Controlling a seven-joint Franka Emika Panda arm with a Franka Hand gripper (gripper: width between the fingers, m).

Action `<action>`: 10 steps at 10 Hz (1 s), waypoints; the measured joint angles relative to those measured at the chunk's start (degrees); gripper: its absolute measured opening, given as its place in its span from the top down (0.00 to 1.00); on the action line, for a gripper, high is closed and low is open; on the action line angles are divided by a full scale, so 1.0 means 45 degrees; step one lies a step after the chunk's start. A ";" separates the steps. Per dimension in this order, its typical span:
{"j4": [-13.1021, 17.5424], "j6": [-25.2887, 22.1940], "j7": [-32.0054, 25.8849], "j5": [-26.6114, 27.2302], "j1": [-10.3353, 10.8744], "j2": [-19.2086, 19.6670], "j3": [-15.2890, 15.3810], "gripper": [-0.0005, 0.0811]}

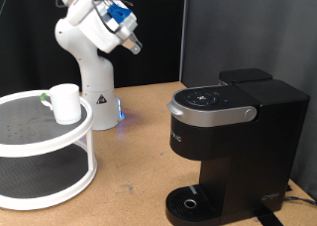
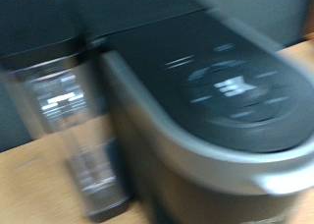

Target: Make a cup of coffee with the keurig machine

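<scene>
Landmark: keurig machine (image 1: 230, 147), boxy matte black unit standing on the wooden table (image 1: 134, 137), at the exterior view's right. Lid shut, with silver-grey arched lid handle (image 1: 213, 112) wrapping the front edge. Button panel (image 1: 204, 96) on top of the lid. Round drip tray (image 1: 190, 201) at the base, bare. Dark water tank section (image 1: 248, 78) at the rear of the machine.

Cup (image 1: 65, 103): small, white, upright. Located well apart from the machine, toward the exterior view's left, on the upper shelf of a white two-tier round rack (image 1: 40, 152). White handle with green top (image 1: 45, 96) on the cup, on the side away from the machine.

Gripper (image 1: 132, 47): raised in the air, well above the table, up and to the exterior view's left of the machine, between machine and rack, pointed down toward the machine. Touching nothing. Jaw opening: cannot tell; fingers too small in the exterior view and outside the wrist view. Nothing seen between the fingers.

White arm base (image 1: 91, 87): on the table behind the rack, left of the machine in the exterior view.

Wrist view: heavily blurred. Machine lid (image 2: 221, 96) with button markings fills most of the frame; translucent water tank (image 2: 69, 116) beside it; strip of wooden table below.
</scene>
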 joint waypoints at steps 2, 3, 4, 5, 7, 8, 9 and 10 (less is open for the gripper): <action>0.0311 -0.1838 -0.0140 -0.0750 -0.0002 0.0098 -0.0371 0.99; 0.0337 -0.2267 -0.0244 -0.0942 -0.0011 0.0075 -0.0545 0.99; 0.0343 -0.2629 -0.0332 -0.1134 -0.0056 0.0004 -0.0712 0.99; 0.0379 -0.3173 -0.0595 -0.1383 -0.0115 -0.0131 -0.0935 0.99; 0.0457 -0.4129 -0.1235 -0.2021 -0.0422 -0.0631 -0.1397 0.99; 0.0423 -0.4201 -0.1436 -0.2237 -0.0691 -0.1010 -0.1503 0.99; 0.0343 -0.4180 -0.1566 -0.2329 -0.1019 -0.1440 -0.1542 0.99; 0.0257 -0.4180 -0.1592 -0.2350 -0.1337 -0.1859 -0.1547 0.99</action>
